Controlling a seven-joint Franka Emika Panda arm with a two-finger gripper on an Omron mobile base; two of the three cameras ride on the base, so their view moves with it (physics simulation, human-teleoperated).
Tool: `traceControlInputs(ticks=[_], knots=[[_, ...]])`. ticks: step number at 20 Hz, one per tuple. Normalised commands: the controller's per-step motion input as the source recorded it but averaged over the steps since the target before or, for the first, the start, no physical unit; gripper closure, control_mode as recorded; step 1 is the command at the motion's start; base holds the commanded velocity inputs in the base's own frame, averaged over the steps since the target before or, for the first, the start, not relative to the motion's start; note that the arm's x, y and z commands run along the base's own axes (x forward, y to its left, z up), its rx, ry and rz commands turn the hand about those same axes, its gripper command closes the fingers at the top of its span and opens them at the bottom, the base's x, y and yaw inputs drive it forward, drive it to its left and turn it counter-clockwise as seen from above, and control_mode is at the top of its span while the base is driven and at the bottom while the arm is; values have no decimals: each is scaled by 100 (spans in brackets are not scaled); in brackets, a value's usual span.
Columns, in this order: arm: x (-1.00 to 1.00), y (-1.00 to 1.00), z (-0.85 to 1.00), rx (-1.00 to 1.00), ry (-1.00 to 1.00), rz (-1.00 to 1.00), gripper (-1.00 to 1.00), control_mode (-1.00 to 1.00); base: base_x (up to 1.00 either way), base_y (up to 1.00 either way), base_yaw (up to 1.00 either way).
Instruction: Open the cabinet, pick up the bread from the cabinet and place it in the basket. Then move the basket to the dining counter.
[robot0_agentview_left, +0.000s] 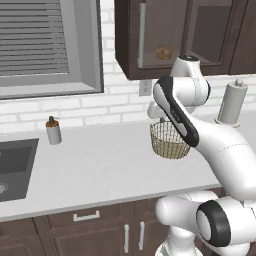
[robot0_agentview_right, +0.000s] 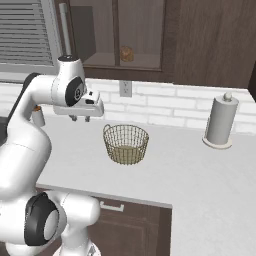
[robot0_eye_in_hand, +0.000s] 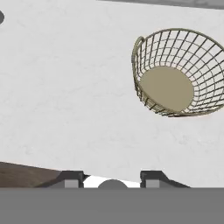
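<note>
Nothing done yet, as far as I can judge. The cabinet (robot0_agentview_right: 120, 35) doors look closed, and the bread (robot0_agentview_right: 126, 53) sits inside on the shelf behind the glass. The basket (robot0_agentview_right: 125, 143) is empty on the grey worktop (robot0_agentview_right: 200, 170), right of my gripper (robot0_agentview_right: 80, 118). My gripper hangs above the worktop, jaws parted, holding nothing. All steps remain.

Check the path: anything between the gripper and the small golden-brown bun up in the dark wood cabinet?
Yes. The golden-brown bun sits on the shelf behind the glass-panelled door of the dark brown wall cabinet, which looks closed. The gripper hangs empty above the grey worktop, left of the tan wire basket, well below the shelf.
</note>
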Motion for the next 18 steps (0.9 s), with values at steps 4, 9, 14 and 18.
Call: traceControlInputs(ticks=[4, 9, 14, 18], knots=[[-21, 0, 0, 0, -1, 0, -100, -100, 0, 0, 0], [-57, 14, 10, -2, -31, 8, -100, -100, 0, 0, 0], [-9, 65, 90, 0, -55, 2, -100, -100, 0, 0, 0], [11, 62, 100, 0, -50, 0, -100, -100, 0, 0, 0]])
